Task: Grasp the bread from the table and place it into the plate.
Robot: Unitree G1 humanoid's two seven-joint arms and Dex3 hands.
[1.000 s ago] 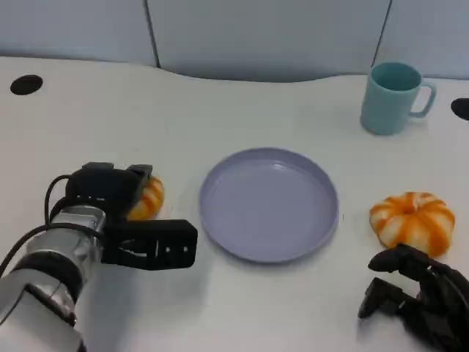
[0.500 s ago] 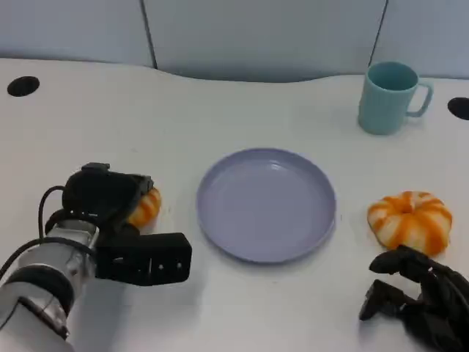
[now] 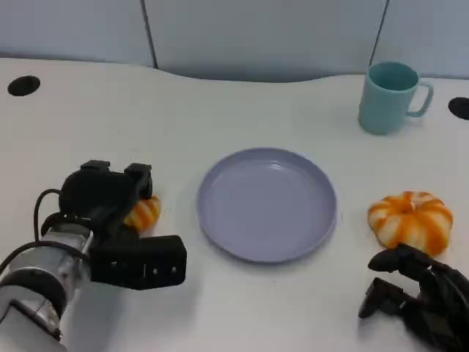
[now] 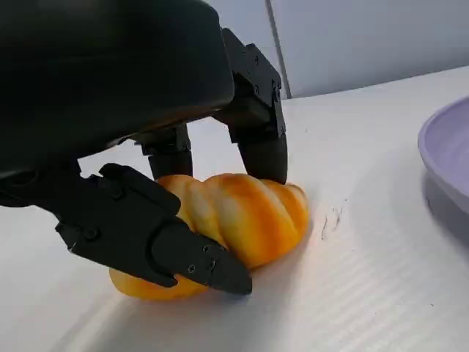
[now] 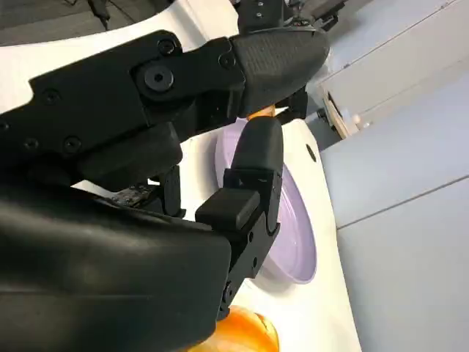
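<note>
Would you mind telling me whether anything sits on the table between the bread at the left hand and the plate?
Nothing visible does: bare table lies between the bread, at the left hand, and the plate.

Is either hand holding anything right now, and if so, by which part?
The left hand grips the bread across its middle, still on the table. The right hand holds nothing.

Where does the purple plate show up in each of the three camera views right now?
Head view: the purple plate lies at the centre of the table, between the two breads.
Left wrist view: a piece of its rim shows at the picture's right edge.
Right wrist view: it shows past the right robot hand's fingers.
Shared landmark: the bread under the left robot hand, also in the left wrist view.
</note>
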